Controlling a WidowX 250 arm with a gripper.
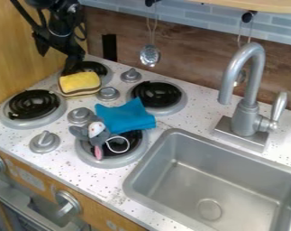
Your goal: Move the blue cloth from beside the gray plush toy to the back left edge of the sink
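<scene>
at left, you see the gripper (70, 71) right behind the yellow sponge (79, 81); you cannot tell its opening or hold. rightward, you find the grey plush toy (96, 130), then the blue cloth (125, 116), both partly over a burner (105, 161).

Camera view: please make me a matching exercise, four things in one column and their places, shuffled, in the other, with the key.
Things
1. Yellow sponge
2. Plush toy
3. Metal ladle
4. Faucet

Places
A. Hanging in front of the wooden backsplash
B. Standing behind the sink
C. Right beside the blue cloth
D. At the burner nearest the claw

Right pairs: 1-D, 2-C, 3-A, 4-B
</scene>
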